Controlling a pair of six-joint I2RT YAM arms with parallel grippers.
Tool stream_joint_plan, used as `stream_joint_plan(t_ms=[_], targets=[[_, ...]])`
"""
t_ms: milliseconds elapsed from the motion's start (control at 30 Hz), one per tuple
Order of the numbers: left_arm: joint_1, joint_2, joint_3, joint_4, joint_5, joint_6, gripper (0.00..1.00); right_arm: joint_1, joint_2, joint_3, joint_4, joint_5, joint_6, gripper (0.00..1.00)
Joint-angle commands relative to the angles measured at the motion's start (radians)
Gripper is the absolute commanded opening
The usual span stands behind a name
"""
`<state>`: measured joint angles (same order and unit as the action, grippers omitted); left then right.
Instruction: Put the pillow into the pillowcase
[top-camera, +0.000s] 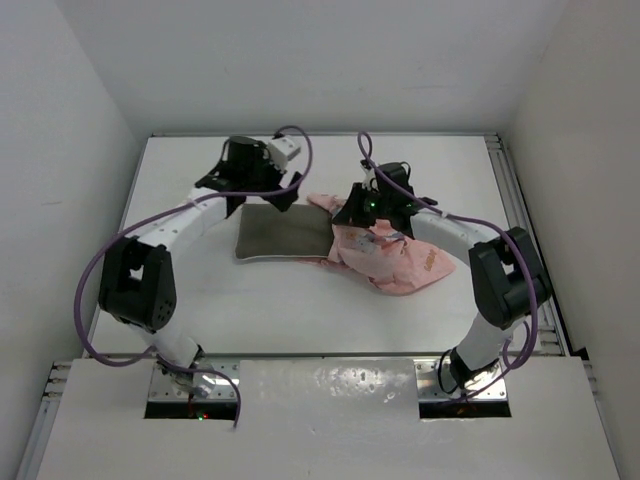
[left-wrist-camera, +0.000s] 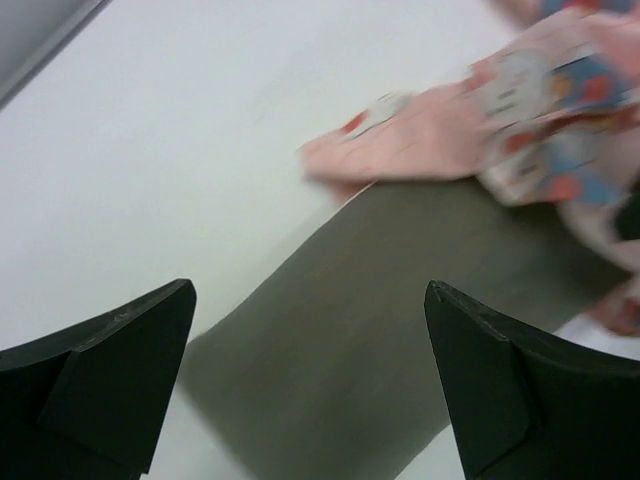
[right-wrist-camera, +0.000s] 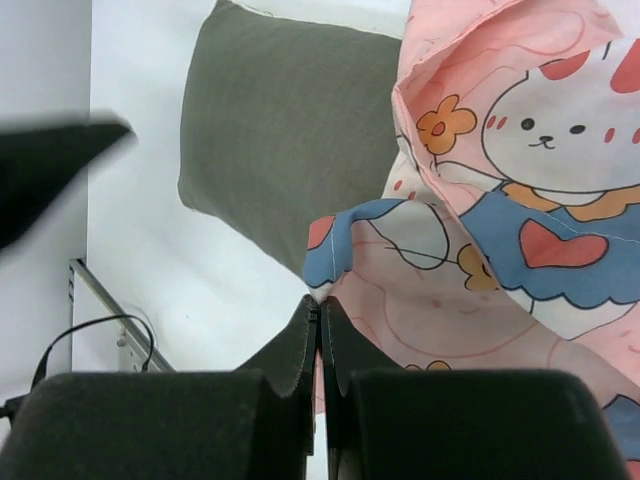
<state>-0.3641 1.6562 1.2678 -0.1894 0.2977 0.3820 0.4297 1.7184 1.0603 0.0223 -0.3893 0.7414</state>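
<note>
The olive-grey pillow (top-camera: 285, 235) lies flat at the table's middle, its right end under the pink rabbit-printed pillowcase (top-camera: 405, 265). My left gripper (top-camera: 272, 196) hovers over the pillow's far edge. In the left wrist view it (left-wrist-camera: 308, 290) stands wide open with the pillow (left-wrist-camera: 400, 250) beneath and nothing between the fingers; the pillowcase (left-wrist-camera: 520, 110) covers the pillow's far end. My right gripper (top-camera: 345, 222) is at the pillowcase's left edge. In the right wrist view it (right-wrist-camera: 320, 300) is shut on the hem of the pillowcase (right-wrist-camera: 520, 200), next to the pillow (right-wrist-camera: 280, 120).
A metal rail (top-camera: 515, 220) runs along the table's right edge, and white walls enclose the back and sides. Purple cables loop off both arms. A blurred black finger (right-wrist-camera: 50, 170) of the left gripper shows at the left of the right wrist view.
</note>
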Motion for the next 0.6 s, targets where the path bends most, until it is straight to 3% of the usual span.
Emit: stream_joint_plan(t_ms=[0, 67, 233, 400, 467, 500, 567], targets=[[0.125, -0.049, -0.01, -0.145, 0.06, 0.04, 0.96, 0.012, 0.01, 0.006, 0.041, 0.012, -0.004, 0.0], [0.181, -0.03, -0.047, -0.2, 0.06, 0.06, 0.96, 0.012, 0.023, 0.018, 0.024, 0.012, -0.008, 0.0], [0.254, -0.022, -0.183, -0.159, 0.106, 0.125, 1.0, 0.027, 0.038, 0.069, -0.05, 0.064, -0.048, 0.0], [0.222, 0.062, -0.246, -0.114, 0.176, 0.136, 1.0, 0.037, 0.09, 0.112, -0.087, 0.086, -0.056, 0.0], [0.165, 0.088, -0.24, -0.093, 0.14, 0.094, 0.99, 0.04, 0.113, 0.118, -0.085, 0.087, -0.048, 0.0], [0.15, 0.102, -0.229, -0.081, 0.155, 0.09, 0.95, 0.041, 0.119, 0.121, -0.076, 0.084, -0.04, 0.0], [0.123, 0.106, -0.213, -0.081, 0.251, 0.084, 0.59, 0.041, 0.129, 0.13, -0.064, 0.079, -0.028, 0.0]])
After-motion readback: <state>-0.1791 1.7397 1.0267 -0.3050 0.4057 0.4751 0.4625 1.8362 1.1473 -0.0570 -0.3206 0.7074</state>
